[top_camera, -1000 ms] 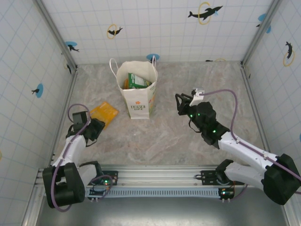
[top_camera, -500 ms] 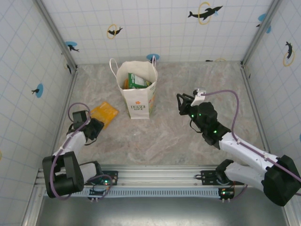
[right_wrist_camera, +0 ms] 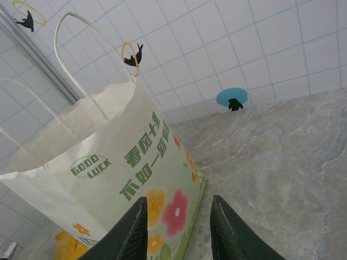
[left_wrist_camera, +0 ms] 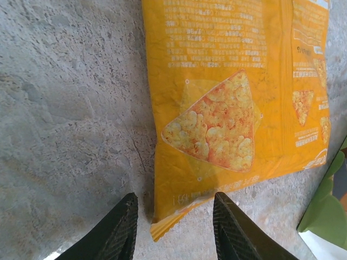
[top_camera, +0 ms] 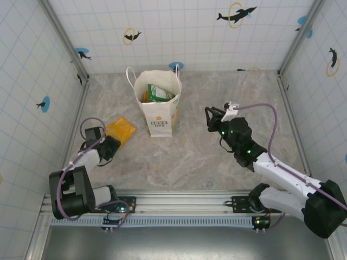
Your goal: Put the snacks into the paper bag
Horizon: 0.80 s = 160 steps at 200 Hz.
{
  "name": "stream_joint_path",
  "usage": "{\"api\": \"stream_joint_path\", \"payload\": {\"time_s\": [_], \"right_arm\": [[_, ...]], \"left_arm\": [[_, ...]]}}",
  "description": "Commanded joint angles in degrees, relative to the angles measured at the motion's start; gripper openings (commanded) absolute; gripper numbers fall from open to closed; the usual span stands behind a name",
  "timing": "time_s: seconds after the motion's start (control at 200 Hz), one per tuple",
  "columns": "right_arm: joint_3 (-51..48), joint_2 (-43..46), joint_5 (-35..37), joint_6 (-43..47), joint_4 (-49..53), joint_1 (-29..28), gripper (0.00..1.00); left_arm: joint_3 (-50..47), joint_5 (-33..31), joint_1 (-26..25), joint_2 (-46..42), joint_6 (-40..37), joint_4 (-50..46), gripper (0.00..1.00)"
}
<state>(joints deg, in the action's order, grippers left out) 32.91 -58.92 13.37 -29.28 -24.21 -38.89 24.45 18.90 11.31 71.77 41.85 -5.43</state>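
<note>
Packets [top_camera: 157, 93], green and orange among them, already sit inside the bag [top_camera: 161, 120], which stands upright with its mouth open upward; how many are in there I cannot count. One orange packet [top_camera: 120, 131] lies flat on the bench, left of the bag and apart from it, so by my reading the job is mostly done with this last one left. The left pincer [left_wrist_camera: 173, 230] hovers low over the packet's near edge, jaws apart on either side of its corner, gripping nothing yet. The right pincer [right_wrist_camera: 179, 227] hangs to the right of the bag, facing it, released and empty. The bench is grey, marbled stone-look sheet, matte and bare apart from these things. White tiled walls [top_camera: 179, 32] with small dolphin and ring stickers close it in on three sides.
</note>
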Motion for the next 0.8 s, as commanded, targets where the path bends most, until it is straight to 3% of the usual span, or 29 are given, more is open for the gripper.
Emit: {"api": "stream_joint_path", "payload": {"time_s": [0.0,0.5,0.796], "right_arm": [[-1.08,1.34,0.24,-0.52,-2.15,0.39,0.33],[-2.05,3.02,0.77,0.37,-2.22,0.91,0.33],[-4.12,3.3,-2.79,5.33,-4.45,0.34,0.33]], "left_arm": [[-0.78,1.04,0.26,1.33,-1.06,2.24,0.37],[1.2,1.4,0.28,0.76,-2.75,0.43,0.0],[4.06,4.3,0.2,-7.14,-3.75,-9.01,0.0]]}}
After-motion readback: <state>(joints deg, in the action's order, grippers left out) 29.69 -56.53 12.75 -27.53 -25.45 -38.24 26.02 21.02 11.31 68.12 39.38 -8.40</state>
